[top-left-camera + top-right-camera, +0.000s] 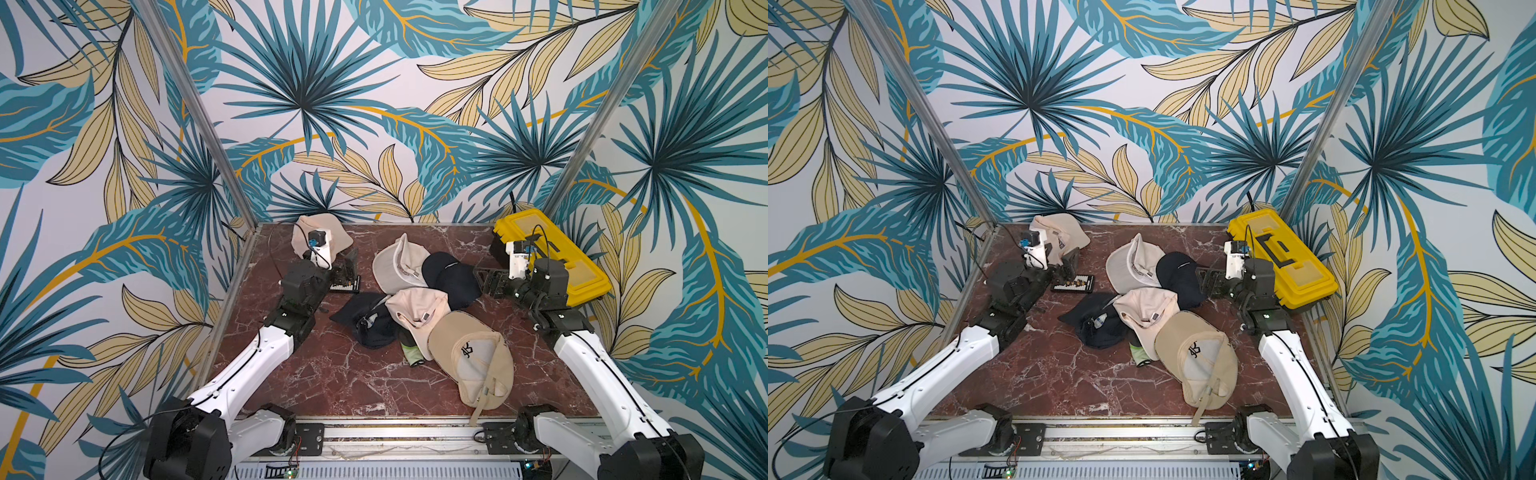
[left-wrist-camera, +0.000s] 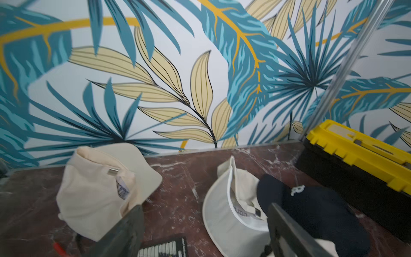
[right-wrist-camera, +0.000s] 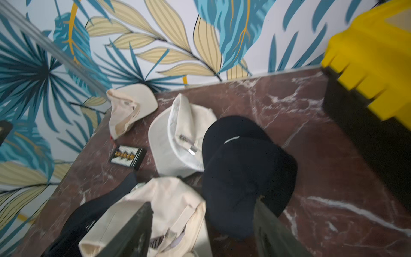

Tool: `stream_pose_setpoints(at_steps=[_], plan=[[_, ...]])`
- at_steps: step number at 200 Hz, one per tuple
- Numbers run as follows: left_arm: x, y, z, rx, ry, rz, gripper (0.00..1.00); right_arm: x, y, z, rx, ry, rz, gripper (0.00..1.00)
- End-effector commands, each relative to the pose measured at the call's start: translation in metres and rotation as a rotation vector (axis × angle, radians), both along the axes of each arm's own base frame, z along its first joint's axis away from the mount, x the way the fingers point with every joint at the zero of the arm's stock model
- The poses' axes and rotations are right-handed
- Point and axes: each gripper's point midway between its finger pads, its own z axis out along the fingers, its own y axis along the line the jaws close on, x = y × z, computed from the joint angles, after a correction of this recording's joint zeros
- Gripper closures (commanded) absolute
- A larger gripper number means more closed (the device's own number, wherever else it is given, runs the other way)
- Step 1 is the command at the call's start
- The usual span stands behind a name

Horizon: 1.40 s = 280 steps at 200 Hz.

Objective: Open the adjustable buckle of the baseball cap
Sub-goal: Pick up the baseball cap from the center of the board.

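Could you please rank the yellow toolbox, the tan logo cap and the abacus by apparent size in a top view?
1. yellow toolbox, largest though partly hidden
2. tan logo cap, nearer the camera
3. abacus, clearly smallest

You see matt cloth caps (image 1: 419, 311) on a glossy, marble-look table (image 1: 332, 374), near a smooth plastic toolbox (image 1: 582, 272).

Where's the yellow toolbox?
In both top views the yellow toolbox sits at the far right corner of the table, just beyond the right end effector.
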Motion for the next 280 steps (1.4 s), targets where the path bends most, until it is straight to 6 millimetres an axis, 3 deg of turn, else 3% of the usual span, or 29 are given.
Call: stream_pose_setpoints(at_steps=[1, 27, 57, 93, 111, 134, 217, 253, 280], plan=[[-0.017, -0.021, -0.069, 0.011, 0.321, -0.093, 0.14, -0.028, 0.033, -0.012, 0.054, 0.11, 0.167, 0.3], [-0.027, -0.018, -0.11, -0.032, 0.499, -0.053, 0.2, -0.045, 0.053, -0.015, 0.034, 0.139, 0.262, 0.31], [-0.056, 0.014, -0.155, -0.044, 0.759, 0.14, 0.21, -0.052, 0.057, -0.021, -0.01, 0.17, 0.236, 0.3], [-0.096, 0.015, -0.165, -0.158, 0.874, 0.141, 0.22, -0.057, 0.059, -0.029, -0.066, 0.178, 0.219, 0.29], [-0.108, 0.012, -0.162, -0.223, 0.897, 0.122, 0.22, -0.057, 0.061, -0.034, -0.09, 0.185, 0.217, 0.29], [-0.119, 0.003, -0.173, -0.283, 0.973, 0.093, 0.21, -0.056, 0.063, -0.037, -0.104, 0.191, 0.212, 0.29], [-0.106, 0.006, -0.216, -0.311, 1.122, 0.156, 0.24, -0.057, 0.069, -0.038, -0.092, 0.189, 0.217, 0.32], [-0.09, -0.01, -0.215, -0.405, 1.084, 0.062, 0.47, -0.054, 0.073, -0.043, -0.091, 0.206, 0.224, 0.34], [-0.085, -0.004, -0.195, -0.409, 1.002, 0.067, 0.66, -0.052, 0.075, -0.045, -0.091, 0.21, 0.223, 0.36]])
